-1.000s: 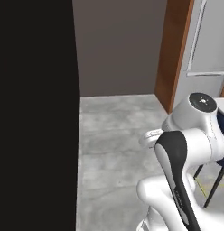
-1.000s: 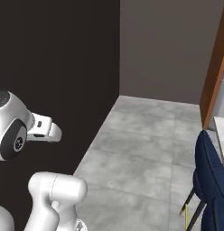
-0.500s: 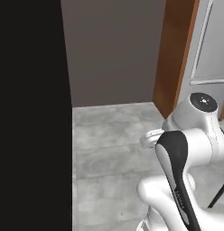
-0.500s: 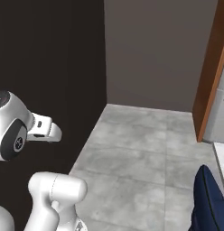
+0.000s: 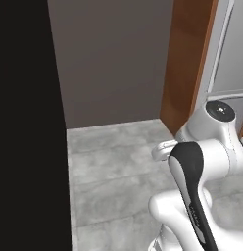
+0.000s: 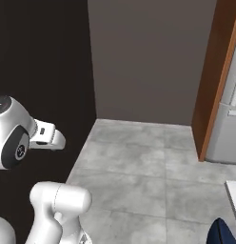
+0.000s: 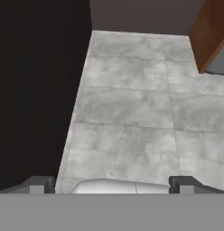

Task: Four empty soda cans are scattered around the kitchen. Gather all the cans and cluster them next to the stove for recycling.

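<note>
The soda cans and the stove are out of view. In the hand view my gripper [image 7: 113,185] points down at the bare grey tiled floor [image 7: 132,113]. Its two dark fingertips [image 7: 41,184] stand far apart, so it is open with nothing between them. The white arm [image 5: 202,162] is folded up close over the base.
A black wall panel [image 5: 25,122] fills the left side. A dark grey wall [image 5: 109,63] stands ahead. At the right are a reddish-brown cabinet side [image 5: 184,63] and a steel fridge door [image 5: 231,49]. A blue stool [image 6: 224,233] pokes in at the lower right.
The base has driven on: the whole scene has slid left in both base views and the blue stool has sunk towards the lower edge. The arm and the open gripper keep their pose.
</note>
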Available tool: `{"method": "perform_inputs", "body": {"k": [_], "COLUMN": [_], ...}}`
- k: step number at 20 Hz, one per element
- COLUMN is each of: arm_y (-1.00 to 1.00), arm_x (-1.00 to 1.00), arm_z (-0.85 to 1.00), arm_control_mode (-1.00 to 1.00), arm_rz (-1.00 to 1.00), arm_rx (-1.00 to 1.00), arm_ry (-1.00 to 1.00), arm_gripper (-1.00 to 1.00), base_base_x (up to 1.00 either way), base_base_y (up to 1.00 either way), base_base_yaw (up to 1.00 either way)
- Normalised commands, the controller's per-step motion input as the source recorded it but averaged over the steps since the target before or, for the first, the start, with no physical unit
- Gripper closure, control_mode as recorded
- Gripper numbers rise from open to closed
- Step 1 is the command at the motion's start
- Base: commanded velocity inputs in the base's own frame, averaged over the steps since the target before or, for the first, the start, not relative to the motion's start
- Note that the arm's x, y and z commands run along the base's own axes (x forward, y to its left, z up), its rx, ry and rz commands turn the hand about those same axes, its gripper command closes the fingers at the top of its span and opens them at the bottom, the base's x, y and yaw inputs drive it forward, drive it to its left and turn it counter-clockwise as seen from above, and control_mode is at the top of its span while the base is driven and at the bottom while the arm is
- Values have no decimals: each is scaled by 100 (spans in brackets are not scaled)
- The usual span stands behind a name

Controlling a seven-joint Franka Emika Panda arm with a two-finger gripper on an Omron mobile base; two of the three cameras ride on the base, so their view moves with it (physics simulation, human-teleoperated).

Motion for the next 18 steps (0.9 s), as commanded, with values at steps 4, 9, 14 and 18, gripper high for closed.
{"method": "perform_inputs", "body": {"k": [4, 9, 14, 18], "arm_y": [0, 0, 0, 0], "arm_x": [0, 0, 0, 0], "arm_z": [0, 0, 0, 0], "arm_control_mode": [100, 100, 100, 100], "arm_rz": [0, 0, 0, 0], "arm_rx": [0, 0, 0, 0], "arm_ry": [0, 0, 0, 0], "arm_gripper": [-100, -100, -100, -100], "base_base_x": [50, 22, 0, 0], "base_base_y": [0, -3, 0, 0], "base_base_yaw": [-19, -37, -50, -50]}}
